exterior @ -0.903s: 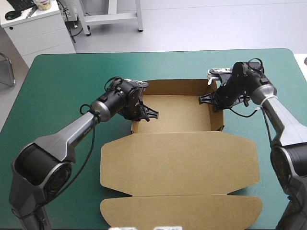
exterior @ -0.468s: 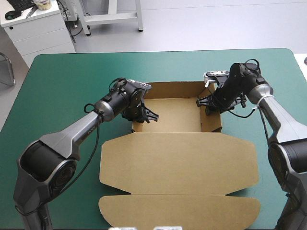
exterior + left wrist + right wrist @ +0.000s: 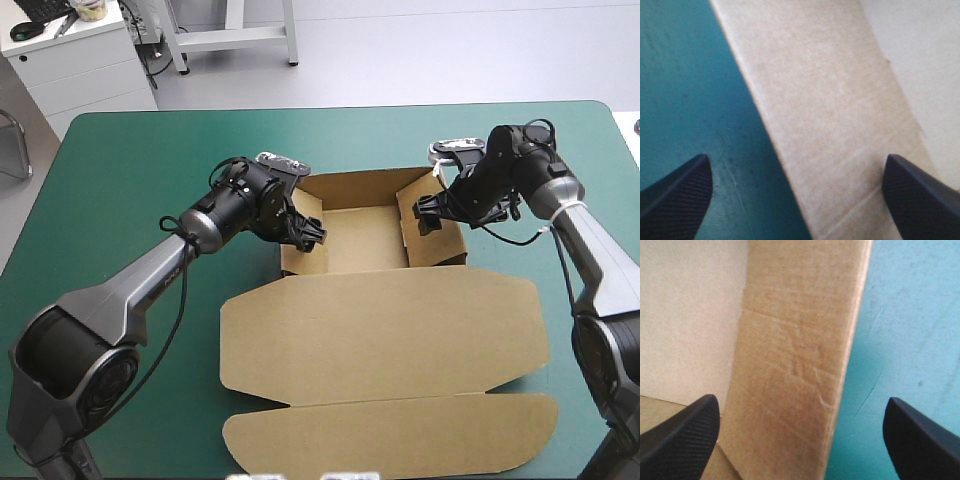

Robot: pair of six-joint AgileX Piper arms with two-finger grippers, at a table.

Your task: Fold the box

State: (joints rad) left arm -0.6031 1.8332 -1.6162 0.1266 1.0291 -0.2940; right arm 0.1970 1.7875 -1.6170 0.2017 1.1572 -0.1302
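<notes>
Bare teal-green cover (image 3: 130,170) around box (image 3: 380,330)

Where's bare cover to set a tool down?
Free: cover between the box and the far edge, plus the far-left corner. Crowded: left gripper and right gripper at the side walls; lid fills the near middle.

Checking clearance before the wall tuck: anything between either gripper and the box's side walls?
Nothing visible. The left gripper has its open fingers straddling the box at its left side wall; the right gripper straddles the right wall. Only teal-green cover lies outside each.
</notes>
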